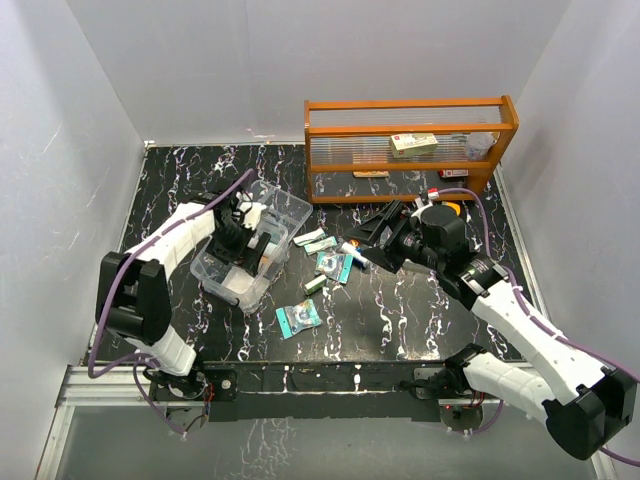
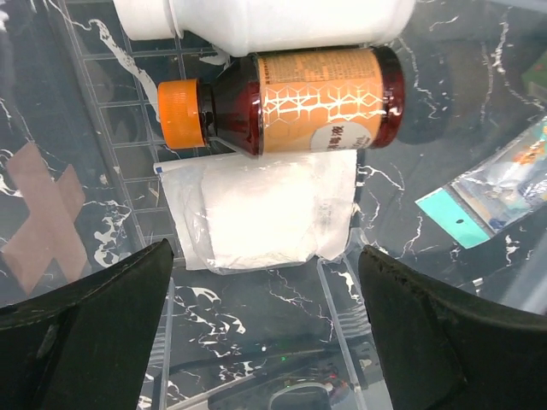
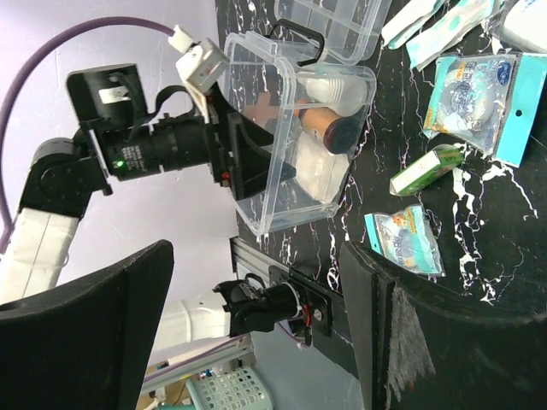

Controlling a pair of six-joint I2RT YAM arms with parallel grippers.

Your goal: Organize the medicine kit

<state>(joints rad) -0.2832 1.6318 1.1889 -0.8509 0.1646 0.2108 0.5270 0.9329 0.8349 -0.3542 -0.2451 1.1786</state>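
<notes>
Two bottles lie side by side in the medicine kit's clear box [image 3: 299, 212], at the left of the table [image 1: 400, 310]: one white bottle [image 2: 273, 21] and one amber bottle [image 2: 316, 98] with an orange cap, touching along their sides. One white pouch [image 2: 265, 213] lies flat just beside the amber bottle. One dark handle [image 3: 299, 36] shows at the box's far rim, and one divided clear tray [image 3: 338, 17] sits just beyond it.

One left gripper [image 2: 265, 282] hangs over the box with its fingers spread wide and nothing between them. The pouch lies directly below the gap, and both bottles lie just past the fingertips.

About six loose packets lie on the table right of the box. Two are white strips [image 1: 312, 240] at the far end of the cluster, and one or two are blue-edged packets [image 1: 330, 262] just nearer. Then come one small green carton [image 1: 316, 284] and one teal packet [image 1: 298, 318] nearest the bases.

One right gripper [image 3: 256, 256] sits right of this cluster and points left toward it. Its fingers are also wide apart and hold nothing. The box is well to its left, beyond the packets.

One orange wooden rack [image 1: 410, 105] stands at the far right.
</notes>
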